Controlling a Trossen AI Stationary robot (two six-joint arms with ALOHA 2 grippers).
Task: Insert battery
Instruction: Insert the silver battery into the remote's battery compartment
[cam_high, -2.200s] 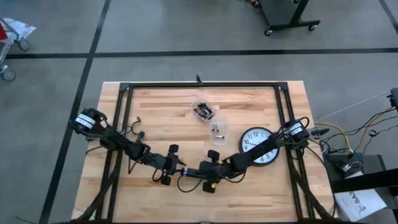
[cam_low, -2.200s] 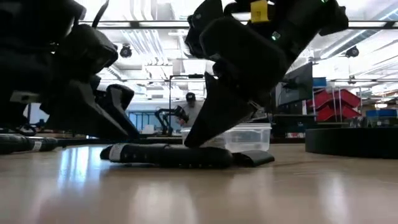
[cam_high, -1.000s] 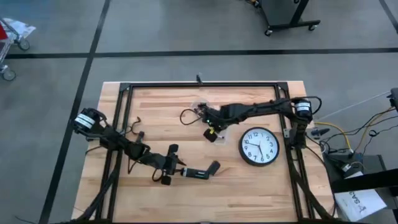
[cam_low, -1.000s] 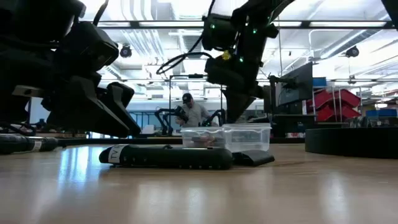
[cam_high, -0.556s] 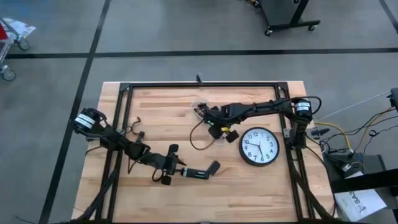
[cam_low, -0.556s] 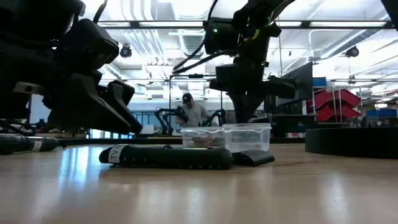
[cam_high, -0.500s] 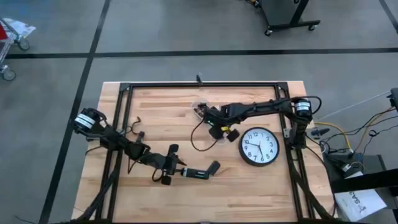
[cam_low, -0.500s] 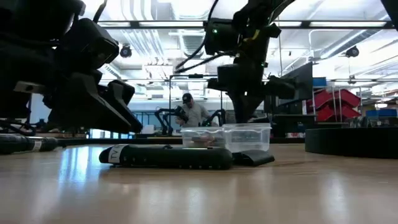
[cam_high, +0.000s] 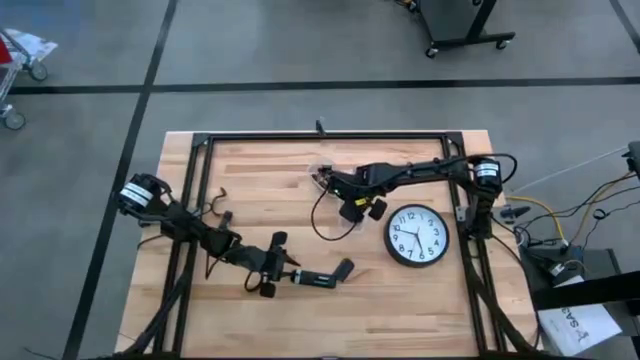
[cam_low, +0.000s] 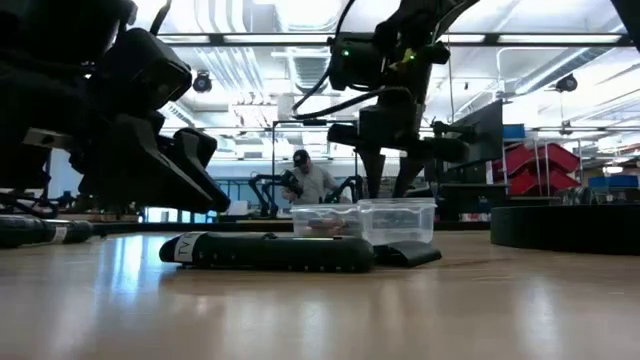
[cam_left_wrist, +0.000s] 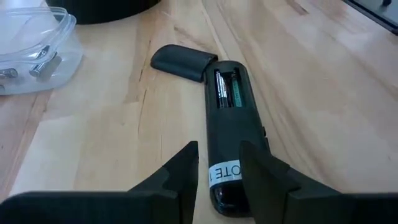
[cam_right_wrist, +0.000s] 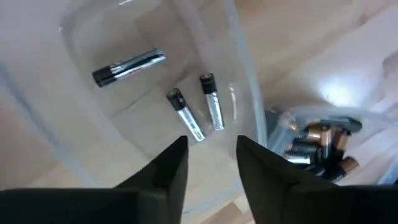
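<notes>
Batteries (cam_right_wrist: 186, 116) lie in a clear tub (cam_right_wrist: 81, 37) mid-desk as the right gripper (cam_right_wrist: 211, 165), having swung away from the remote (cam_left_wrist: 231, 130) moments ago, hovers open above them. The left gripper (cam_left_wrist: 219, 171) waits open beside the uncovered remote, one slot apparently unfilled.

"OTE" (partial) on remote's label (cam_left_wrist: 225, 170)

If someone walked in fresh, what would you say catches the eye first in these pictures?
Probably the black remote, lying on the table with its battery bay open and its cover loose at its far end, while the left gripper straddles its near end. Next, the right gripper poised open over a clear tub holding three loose batteries, near the wall clock.
</notes>
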